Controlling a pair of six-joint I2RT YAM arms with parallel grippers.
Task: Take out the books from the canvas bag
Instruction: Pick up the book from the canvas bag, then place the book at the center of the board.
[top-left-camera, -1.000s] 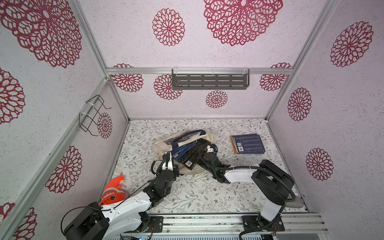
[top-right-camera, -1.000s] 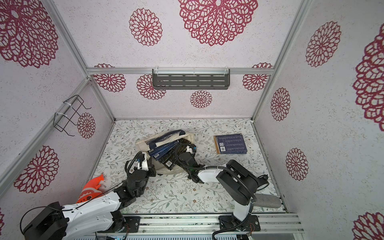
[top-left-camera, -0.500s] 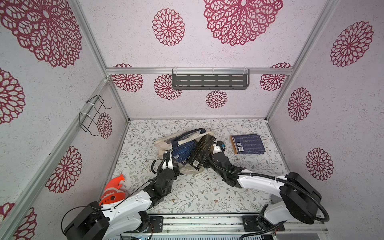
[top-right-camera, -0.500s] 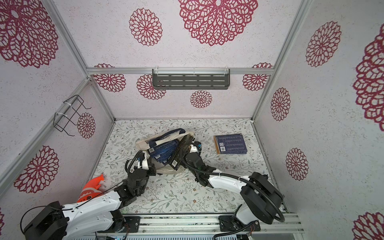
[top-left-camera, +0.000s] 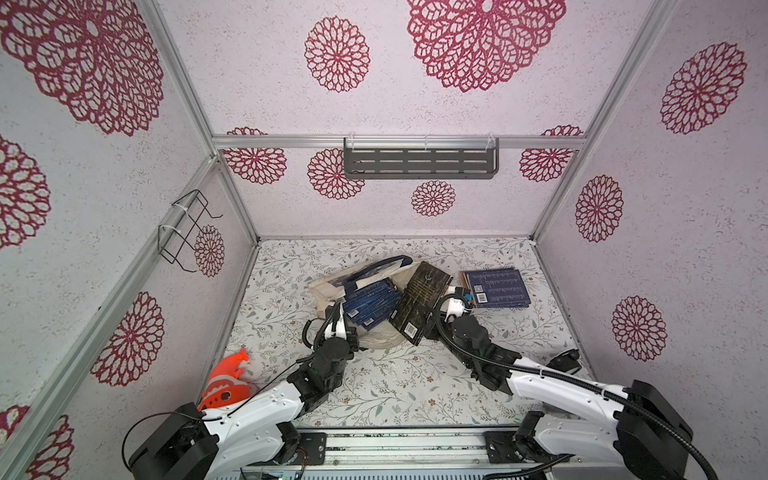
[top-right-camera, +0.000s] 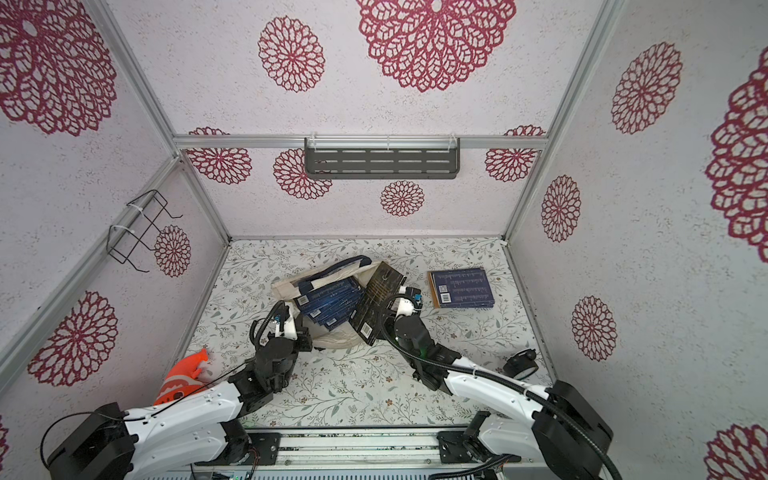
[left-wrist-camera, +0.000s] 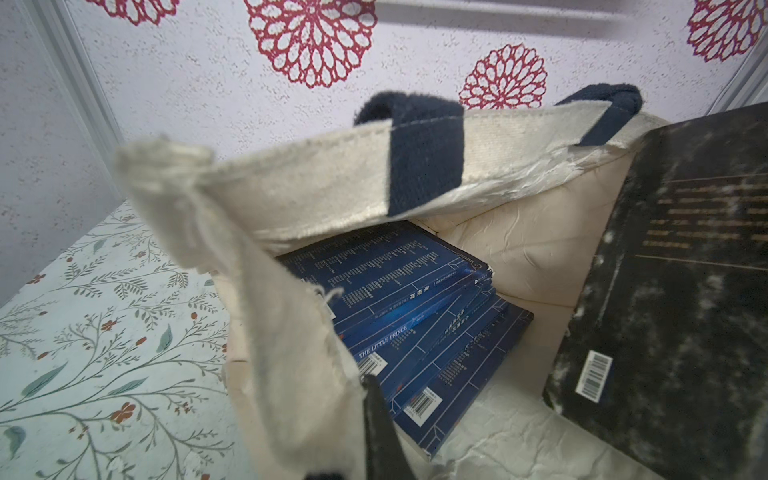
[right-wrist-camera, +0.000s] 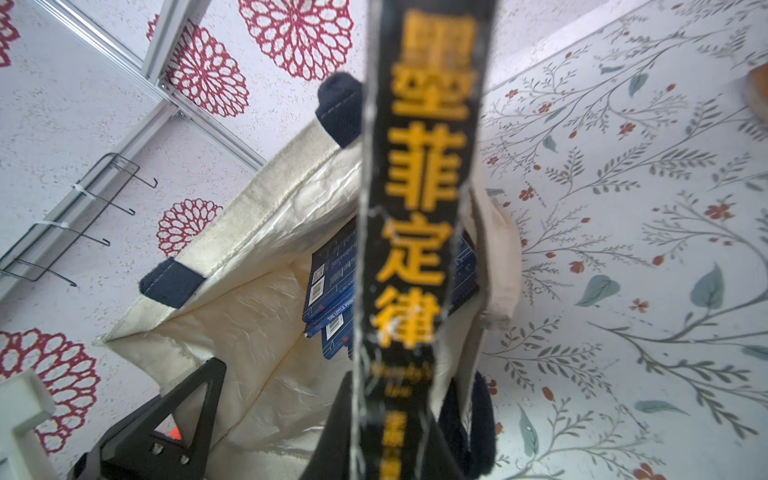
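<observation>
The black book is blurry up close and runs off the picture's top and bottom. It hides part of the blue books inside the canvas bag.

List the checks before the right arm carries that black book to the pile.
1. Right gripper shut on black book: ok.
2. Left gripper pinching canvas bag rim, mouth open: ok.
3. Black book clear of bag rim: cannot tell; cloth hangs right beside it.
4. Top of blue-book pile free: ok.
5. Bag emptied: not ok; blue books lie inside.
</observation>
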